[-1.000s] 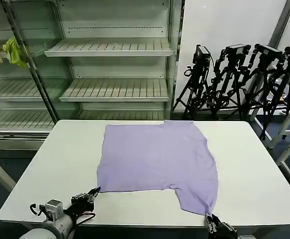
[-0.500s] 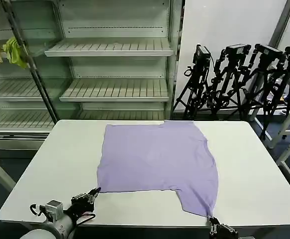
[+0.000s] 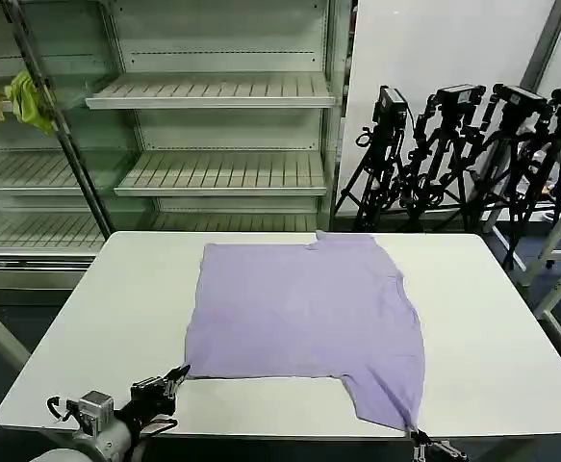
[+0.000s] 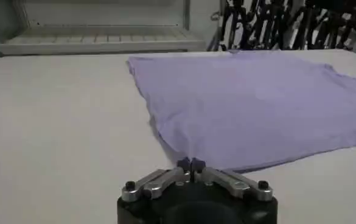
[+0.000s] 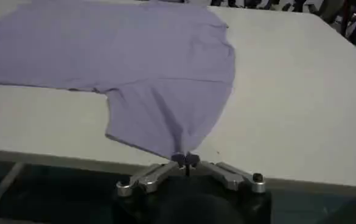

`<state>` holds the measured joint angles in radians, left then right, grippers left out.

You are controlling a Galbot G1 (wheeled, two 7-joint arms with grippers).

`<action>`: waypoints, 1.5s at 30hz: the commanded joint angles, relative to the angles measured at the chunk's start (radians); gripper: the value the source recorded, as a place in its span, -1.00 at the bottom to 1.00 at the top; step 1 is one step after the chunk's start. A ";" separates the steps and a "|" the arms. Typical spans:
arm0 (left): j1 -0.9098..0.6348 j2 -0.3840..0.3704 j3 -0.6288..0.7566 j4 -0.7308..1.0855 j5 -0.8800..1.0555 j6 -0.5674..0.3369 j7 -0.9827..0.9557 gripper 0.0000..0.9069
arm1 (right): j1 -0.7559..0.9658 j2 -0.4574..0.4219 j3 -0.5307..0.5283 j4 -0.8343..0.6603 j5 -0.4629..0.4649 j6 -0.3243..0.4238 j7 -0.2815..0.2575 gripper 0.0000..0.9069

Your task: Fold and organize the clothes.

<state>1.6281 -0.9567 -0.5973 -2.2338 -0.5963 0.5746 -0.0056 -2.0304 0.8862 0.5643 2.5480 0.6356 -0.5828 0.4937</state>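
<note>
A light purple short-sleeved T-shirt of soft fabric [image 3: 304, 318] lies spread on the white bench [image 3: 88, 327]. The left tool [image 4: 191, 164] pinches its near-left corner, fingers closed; the right tool [image 5: 185, 159] clamps its near-right sleeve hem at the bench edge.

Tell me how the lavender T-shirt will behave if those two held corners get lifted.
The T-shirt lies flat and thin, so it will probably sag limply between the left gripper and right gripper. It looks light and may slide easily over the smooth table.

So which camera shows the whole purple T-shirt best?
The head view: the whole T-shirt lies spread on the table. The left wrist view shows one corner and edge, the right wrist view mainly its sleeve end.
</note>
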 commanded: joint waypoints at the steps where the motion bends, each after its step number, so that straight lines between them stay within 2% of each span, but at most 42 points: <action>1: 0.057 0.018 -0.022 -0.040 0.000 0.000 -0.001 -0.98 | -0.046 -0.016 0.038 0.056 -0.009 0.006 0.000 -1.00; 6: 0.118 0.036 -0.055 -0.077 0.000 0.001 -0.003 -0.98 | -0.095 -0.043 0.090 0.070 0.000 0.005 0.006 -1.00; 14: 0.112 0.038 -0.059 -0.077 0.003 0.000 -0.004 -0.98 | -0.039 -0.065 0.087 0.070 -0.006 0.017 0.004 -1.00; 23: 0.003 -0.003 -0.058 -0.054 0.015 -0.018 -0.003 -0.98 | 0.101 -0.030 0.082 0.037 -0.036 0.133 -0.050 -1.00; 28: -0.068 -0.004 -0.064 -0.049 -0.001 -0.010 0.000 -0.98 | 0.219 -0.039 0.081 0.020 0.012 0.132 -0.051 -1.00; 33: -0.131 -0.003 -0.065 -0.028 -0.008 -0.012 0.007 -0.98 | 0.319 -0.044 0.081 -0.017 0.018 0.147 -0.067 -1.00; 45: -0.243 0.005 0.023 0.075 -0.011 -0.013 0.007 -0.98 | 0.503 -0.069 0.022 -0.136 0.053 0.149 -0.081 -1.00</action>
<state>1.4399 -0.9500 -0.5975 -2.1914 -0.6067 0.5628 0.0007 -1.6011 0.8198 0.5837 2.4565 0.6800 -0.4448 0.4158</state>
